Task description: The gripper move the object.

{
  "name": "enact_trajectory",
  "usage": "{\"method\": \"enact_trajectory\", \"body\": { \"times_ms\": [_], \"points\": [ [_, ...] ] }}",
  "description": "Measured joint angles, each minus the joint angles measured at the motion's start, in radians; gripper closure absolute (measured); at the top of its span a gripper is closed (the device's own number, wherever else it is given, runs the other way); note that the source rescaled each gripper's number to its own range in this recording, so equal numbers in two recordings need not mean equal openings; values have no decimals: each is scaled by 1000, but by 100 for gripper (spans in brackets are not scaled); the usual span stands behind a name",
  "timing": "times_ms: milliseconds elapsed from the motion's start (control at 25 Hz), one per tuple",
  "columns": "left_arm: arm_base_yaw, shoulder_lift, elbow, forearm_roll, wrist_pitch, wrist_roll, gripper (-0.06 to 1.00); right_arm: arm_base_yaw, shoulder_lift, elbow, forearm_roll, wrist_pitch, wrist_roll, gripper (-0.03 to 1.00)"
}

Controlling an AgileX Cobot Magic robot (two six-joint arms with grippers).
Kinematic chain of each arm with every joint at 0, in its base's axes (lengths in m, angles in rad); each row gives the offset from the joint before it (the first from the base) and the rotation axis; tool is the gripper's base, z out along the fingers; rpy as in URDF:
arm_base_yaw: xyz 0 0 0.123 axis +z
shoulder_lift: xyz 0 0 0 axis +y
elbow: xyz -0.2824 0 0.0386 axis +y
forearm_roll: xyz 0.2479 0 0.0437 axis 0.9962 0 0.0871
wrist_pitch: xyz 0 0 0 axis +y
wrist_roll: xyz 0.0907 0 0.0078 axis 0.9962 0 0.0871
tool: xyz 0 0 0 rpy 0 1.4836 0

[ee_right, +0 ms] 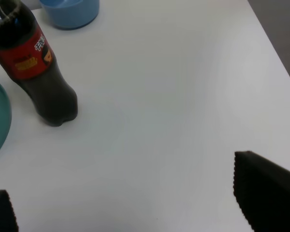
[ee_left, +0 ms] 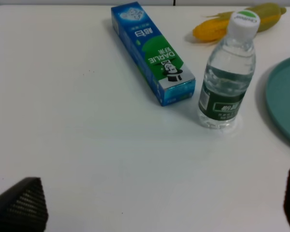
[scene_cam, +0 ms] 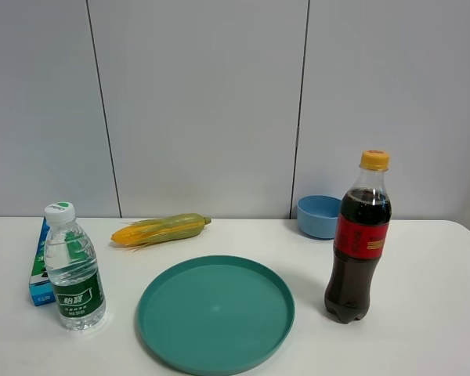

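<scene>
Left wrist: toothpaste box (ee_left: pixel 153 53) beyond parted jaws

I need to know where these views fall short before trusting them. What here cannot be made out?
- Toothpaste box: exterior high view, mostly hidden behind the water bottle.
- Cola bottle: right wrist view, cap cut off by the edge.
- Left gripper and right gripper: only fingertip corners show; arms absent from the exterior high view.

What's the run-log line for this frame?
phase: pre-grasp | left pincer: open, empty | right pincer: open, empty | toothpaste box: flat on table, beside water bottle, untouched
</scene>
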Motion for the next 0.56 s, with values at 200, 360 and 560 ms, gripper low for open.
{"method": "enact_trajectory", "body": {
  "times_ms": [200, 360, 560],
  "points": [
    [0, 0, 0, 0, 0, 0, -6, 0, 0, 0, 0, 0, 0, 12],
    [0, 0, 0, 0, 0, 0, -6, 0, 0, 0, 0, 0, 0, 12],
    [0, 0, 0, 0, 0, 0, -6, 0, 0, 0, 0, 0, 0, 12]
  ]
}}
